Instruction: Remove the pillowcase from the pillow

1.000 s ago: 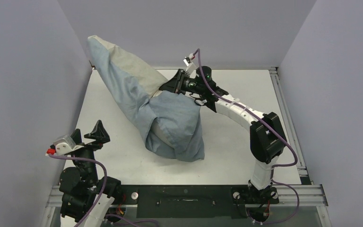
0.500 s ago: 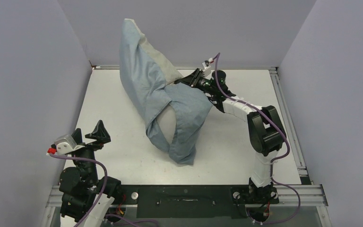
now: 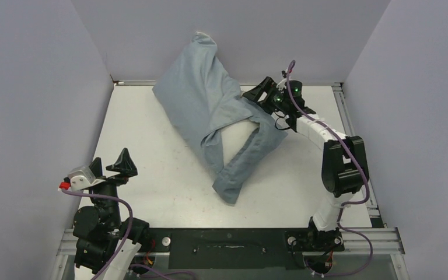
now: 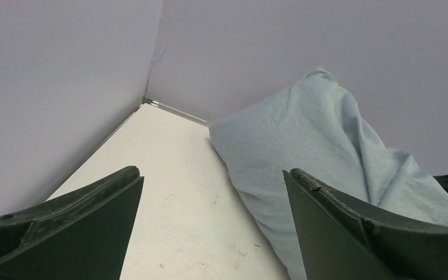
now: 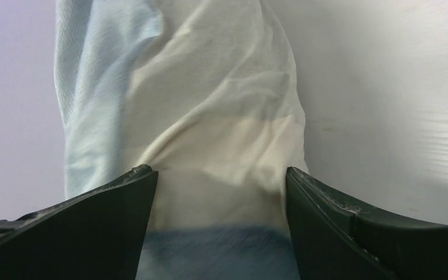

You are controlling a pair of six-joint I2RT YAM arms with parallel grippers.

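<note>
The dusty-blue pillowcase (image 3: pixel 207 108) billows in the air over the back middle of the table. Through its open mouth, which faces the near side, only a pale patch shows. My right gripper (image 3: pixel 258 95) is at the pillowcase's right side, jaws spread wide. In the right wrist view the right gripper (image 5: pixel 219 175) has pale beige and blue pillowcase cloth (image 5: pixel 216 122) lying loose between its fingers. My left gripper (image 3: pixel 112 164) hovers open at the near left, well away from the cloth. The left wrist view shows the left gripper (image 4: pixel 213 181) and the pillowcase (image 4: pixel 303 146) ahead.
Grey walls close in the white table (image 3: pixel 151 175) at the left, back and right. A metal rail (image 3: pixel 350 128) runs along the right edge. The black arm bases (image 3: pixel 227 240) sit along the near edge.
My right arm has swung right and back, carrying the pillowcase to the right. Its jaws, shut on the cloth a second ago, now stand wide. The left arm is still.
</note>
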